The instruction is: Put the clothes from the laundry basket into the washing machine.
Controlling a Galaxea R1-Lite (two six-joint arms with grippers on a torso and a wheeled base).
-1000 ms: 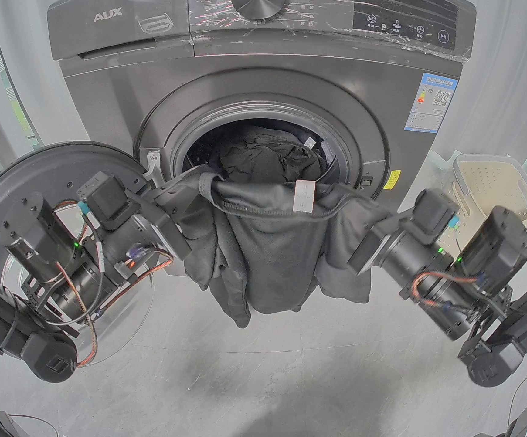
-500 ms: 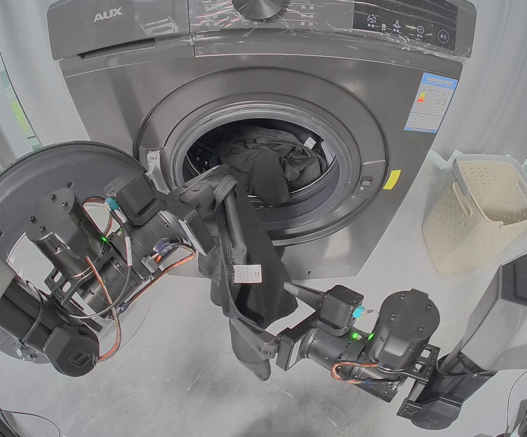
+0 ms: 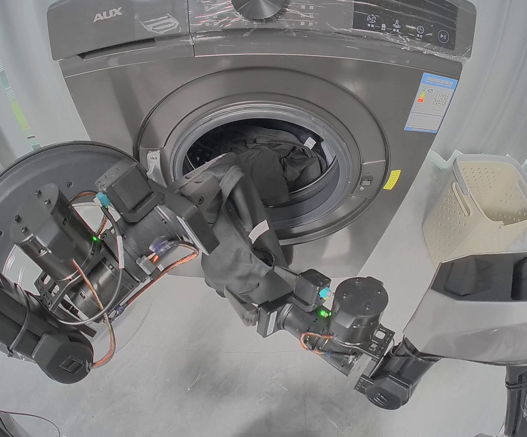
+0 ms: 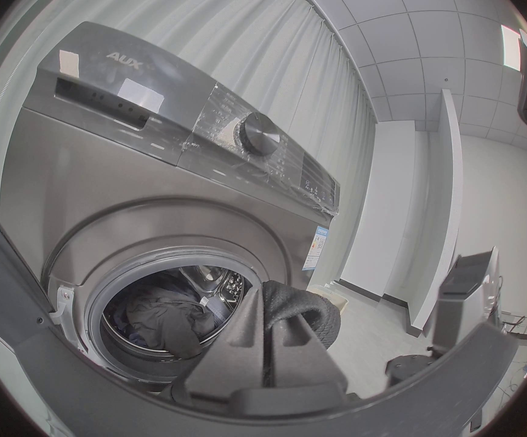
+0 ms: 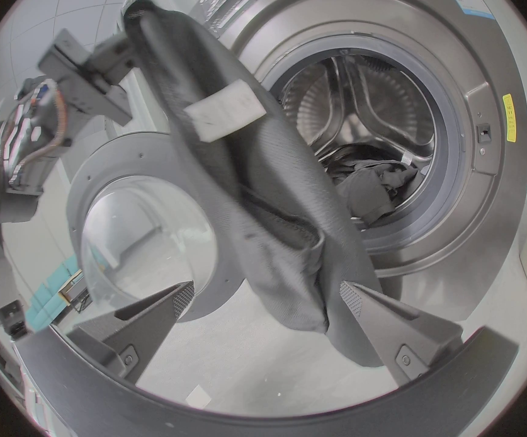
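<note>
- The right gripper [image 3: 246,303] sits low in front of the machine with its jaws spread wide. The bottom of the hanging cloth drops between them and seems to brush one finger [image 5: 394,332], though contact is hard to judge.
- A dark grey fabric garment [image 3: 239,244] with a white label [image 3: 259,230] hangs in the air above the pale floor [image 3: 215,371], bunched and drooping from its top edge.
- The left gripper [image 3: 215,180] is higher, just at the lip of the drum opening. Its jaws are pressed together on the garment's upper hem, carrying its weight.
- A round door [image 3: 39,165] with a glass centre stands swung open on the robot's left, behind the left arm.
- The grey front-loading washing machine [image 3: 118,92] faces the robot. A heap of black clothes [image 3: 275,159] already lies in its drum, apart from the held garment.
- A cream perforated plastic laundry basket [image 3: 488,207] stands on the floor to the machine's right, tilted slightly, well apart from both grippers.
</note>
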